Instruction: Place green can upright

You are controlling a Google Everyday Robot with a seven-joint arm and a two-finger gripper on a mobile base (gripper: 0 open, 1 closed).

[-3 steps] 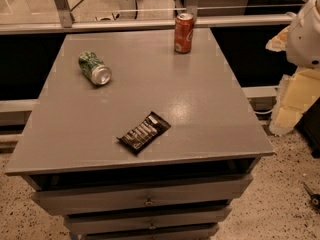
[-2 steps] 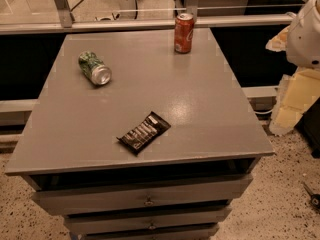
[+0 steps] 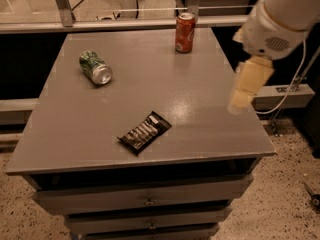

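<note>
Lying on its side at the far left of the grey table, the green can shows a mottled green and white label, with its silver end turned toward the near right; no word on the label can be read. It rests well apart from the gripper, which hangs over the table's right edge on the opposite side, so nearly the whole tabletop lies between them. Nearer the front and about mid-table, a dark snack packet lies flat at a slant, with pale marks across it too small to read. At the far edge, right of centre, a red can stands upright; white script runs down its side, but it cannot be made out. Further right the gripper, cream-coloured and pointing downward from a white arm, holds nothing, and it is fully open. The tabletop is smooth and faintly glossy, with shallow drawers under it. Behind runs a metal rail with a pale floor beyond; below right there is speckled flooring and a white cable
</note>
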